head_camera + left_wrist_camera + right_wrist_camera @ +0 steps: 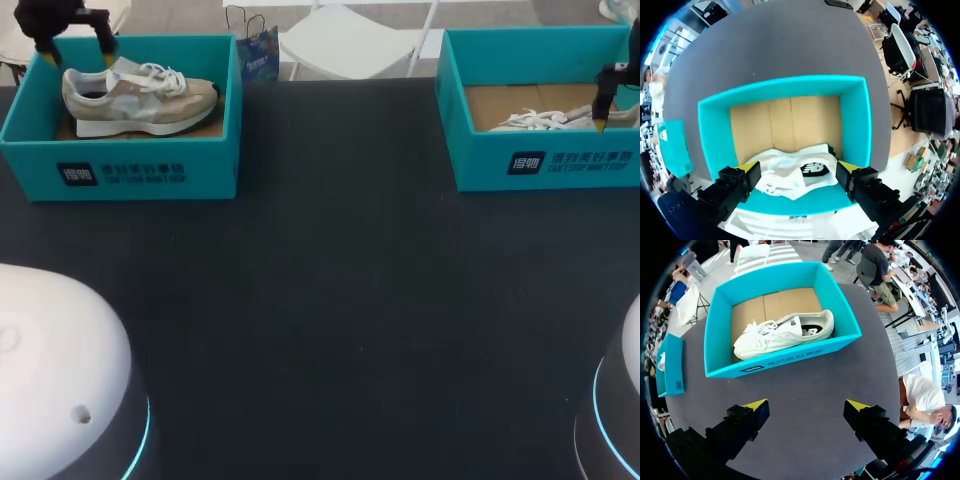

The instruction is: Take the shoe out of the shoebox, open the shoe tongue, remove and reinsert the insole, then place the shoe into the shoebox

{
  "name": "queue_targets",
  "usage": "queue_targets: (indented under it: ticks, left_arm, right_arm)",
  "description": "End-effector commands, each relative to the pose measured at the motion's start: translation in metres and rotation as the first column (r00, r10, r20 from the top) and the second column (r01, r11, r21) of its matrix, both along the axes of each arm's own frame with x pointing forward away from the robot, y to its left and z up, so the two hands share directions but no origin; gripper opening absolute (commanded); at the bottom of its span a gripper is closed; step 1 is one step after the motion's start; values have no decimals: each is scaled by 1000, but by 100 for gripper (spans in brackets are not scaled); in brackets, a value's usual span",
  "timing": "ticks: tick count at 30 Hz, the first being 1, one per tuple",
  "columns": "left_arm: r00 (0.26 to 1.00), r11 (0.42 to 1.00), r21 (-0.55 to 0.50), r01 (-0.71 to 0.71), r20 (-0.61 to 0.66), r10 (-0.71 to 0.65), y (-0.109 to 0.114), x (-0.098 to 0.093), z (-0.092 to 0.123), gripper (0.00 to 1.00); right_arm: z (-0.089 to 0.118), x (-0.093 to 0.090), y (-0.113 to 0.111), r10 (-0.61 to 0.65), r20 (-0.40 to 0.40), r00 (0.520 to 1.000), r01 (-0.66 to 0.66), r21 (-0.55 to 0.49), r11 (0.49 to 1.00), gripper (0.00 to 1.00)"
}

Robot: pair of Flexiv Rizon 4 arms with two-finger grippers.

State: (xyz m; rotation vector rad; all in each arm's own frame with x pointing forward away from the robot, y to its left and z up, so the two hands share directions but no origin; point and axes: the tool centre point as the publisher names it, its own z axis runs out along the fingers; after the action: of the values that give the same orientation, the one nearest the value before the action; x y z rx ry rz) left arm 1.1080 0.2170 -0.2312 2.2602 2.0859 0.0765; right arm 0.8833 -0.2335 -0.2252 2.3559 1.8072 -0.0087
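1. Table: dark top, with two open teal shoeboxes along the far edge, well apart.
2. Left shoebox sits at 10 o'clock on the table. A beige shoe rests inside on its sole, laces up. Its heel points to 9 o'clock and its toe to 3 o'clock.
3. Right shoebox sits at 2 o'clock. A white shoe lies low on its cardboard floor, laces showing.
4. Left arm enters from the 10 o'clock corner. The left jaws hang over the heel end of the beige shoe, spread wide and pinching nothing.
5. Left wrist view: the yellow fingertips stand either side of the beige shoe, which looks pale here with a dark mark. Bare cardboard floor lies ahead of it, inside the left shoebox. The right shoebox shows off beside one finger.
6. Right arm enters from the 3 o'clock side. In the head view its yellow tip lines up with the 3 o'clock end of the right shoebox.
7. Right wrist view: the right jaws are spread and empty, with the fingertips over bare table. The right shoebox lies ahead of them, with the white shoe stretched along it. The left shoebox sits well off to one side.
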Motion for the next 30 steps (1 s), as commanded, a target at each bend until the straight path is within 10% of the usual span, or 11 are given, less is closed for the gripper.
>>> queue_targets:
  ticks: [1,9,10,12,13,15,30]
  left_arm:
    - [999,1000,16,-23,-27,23,6,47,-11,100]
    - [997,996,36,-78,-1,78,32,73,-22,100]
    - [996,995,43,-87,9,87,35,72,-24,77]
    - [996,995,38,-91,2,91,42,72,-28,74]
    - [996,995,39,-91,1,91,44,71,-31,46]
    - [996,995,51,-85,-1,85,47,70,-36,35]
    - [993,989,93,-116,-4,117,74,62,-58,36]
  right_arm:
    - [0,0,0,0,0,1000,0,0,1000,100]
    - [0,0,0,0,0,1000,0,0,1000,100]
    - [0,0,0,0,0,1000,0,0,1000,100]
    - [0,0,0,0,0,1000,0,0,1000,100]
    - [0,0,0,0,0,1000,0,0,1000,100]
    - [0,0,0,0,0,1000,0,0,1000,100]
    - [0,0,0,0,0,1000,0,0,1000,100]
